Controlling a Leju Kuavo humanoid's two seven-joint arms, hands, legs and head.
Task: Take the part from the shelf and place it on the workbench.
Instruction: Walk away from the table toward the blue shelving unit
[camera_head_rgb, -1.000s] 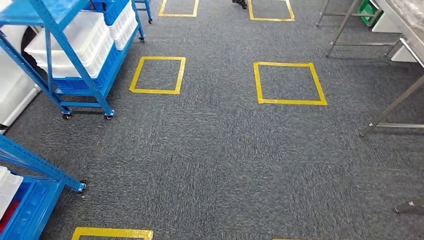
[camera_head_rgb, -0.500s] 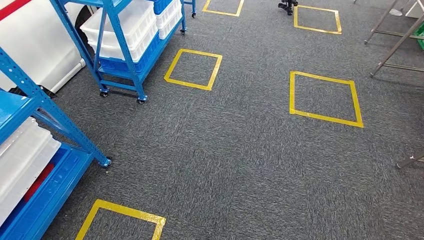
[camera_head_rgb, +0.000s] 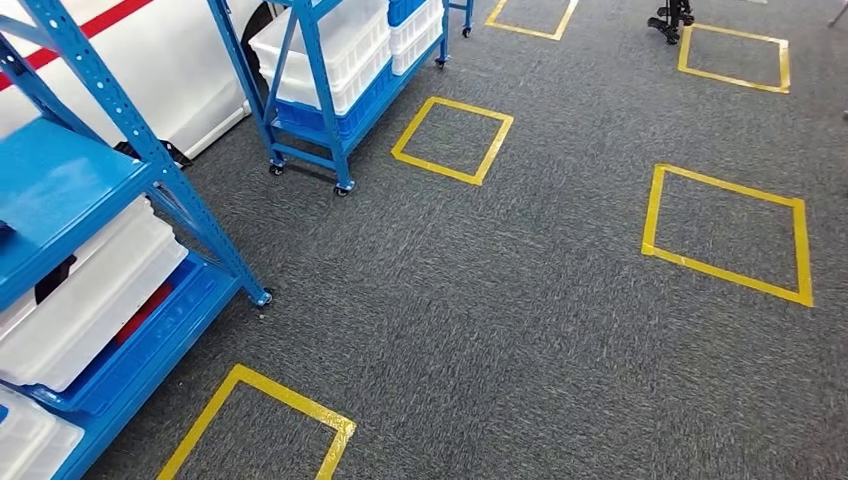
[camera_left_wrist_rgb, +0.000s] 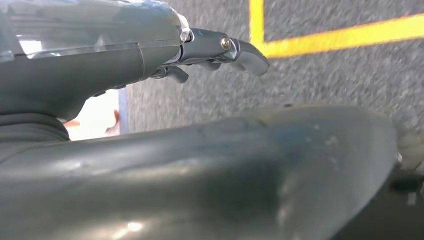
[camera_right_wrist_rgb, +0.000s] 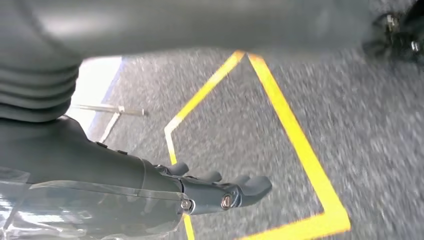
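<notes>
Head view looks down on grey carpet (camera_head_rgb: 480, 320) marked with yellow tape squares (camera_head_rgb: 452, 139).

Near left: a blue shelf (camera_head_rgb: 60, 185) on small wheels, its post running down to a caster by the carpet. White bins (camera_head_rgb: 95, 300) sit on its lower level, and something red shows under one of them. A dark edge of something lies at the left border of the upper shelf board; too little shows to name it, so I cannot tell whether that is the part, nor where the part is.

Farther back, left of centre: a second blue rack (camera_head_rgb: 320, 110), also on wheels, stacked with white bins and blue ones. A white wall panel (camera_head_rgb: 170, 60) with a red stripe stands behind the two racks.

Tape squares: one just right of the far rack, one on the right (camera_head_rgb: 728, 232), one at the near edge (camera_head_rgb: 255, 430), two more at the far edge. A small dark wheeled base (camera_head_rgb: 672, 18) stands beside the far right one.

Left hand (camera_left_wrist_rgb: 210, 50) hangs over the carpet near a yellow tape corner, fingers stretched out and lying close together, nothing in them.

Right hand (camera_right_wrist_rgb: 220, 192) likewise hangs above a tape square (the picture is blurred), fingers extended side by side and empty. Thin metal legs (camera_right_wrist_rgb: 112, 117) show beyond it.
</notes>
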